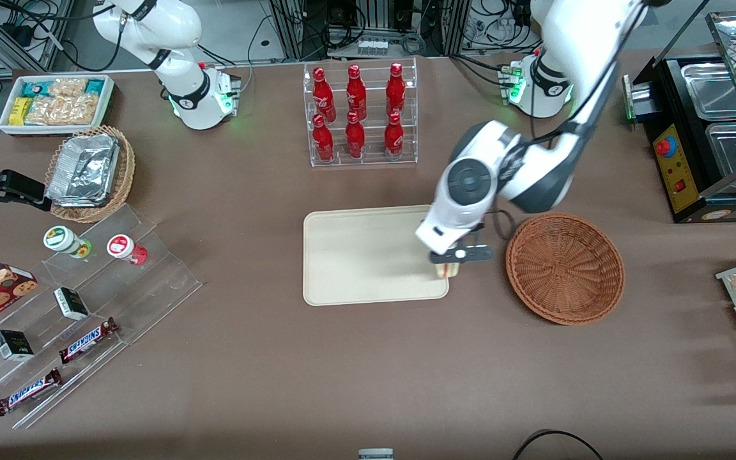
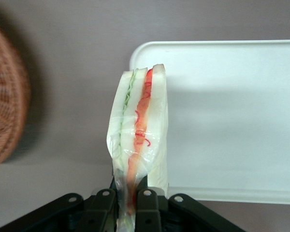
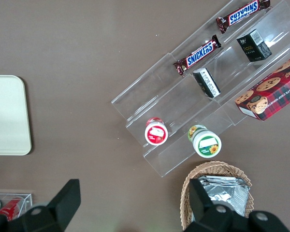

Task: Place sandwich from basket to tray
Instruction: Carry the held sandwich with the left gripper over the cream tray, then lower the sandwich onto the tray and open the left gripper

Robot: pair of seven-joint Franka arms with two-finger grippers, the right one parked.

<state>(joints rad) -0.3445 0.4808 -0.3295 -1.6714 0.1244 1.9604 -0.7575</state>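
My gripper (image 1: 450, 265) hangs over the edge of the tray (image 1: 355, 255) that lies nearest the basket (image 1: 565, 268), its fingers clamped on the sandwich (image 1: 446, 271), of which only a pale sliver shows beneath my wrist in the front view. The basket stands just beside the tray, toward the working arm's end of the table, apart from it and with nothing in it. A clear rack of red bottles (image 1: 358, 115) stands farther from the front camera than the tray. In my wrist view, the gripper (image 2: 127, 205) pinches the wrapped sandwich (image 2: 139, 140) at its lower end, the wedge upright with its red, orange and green layers facing the camera. The sandwich hangs at the tray (image 2: 241, 121) rim, partly above the bare table, while the basket (image 2: 7, 96) shows off to the side. In the parked arm's wrist view, a corner of the tray (image 3: 7, 116) shows, well apart from a stepped clear stand (image 3: 203, 96) carrying snacks.
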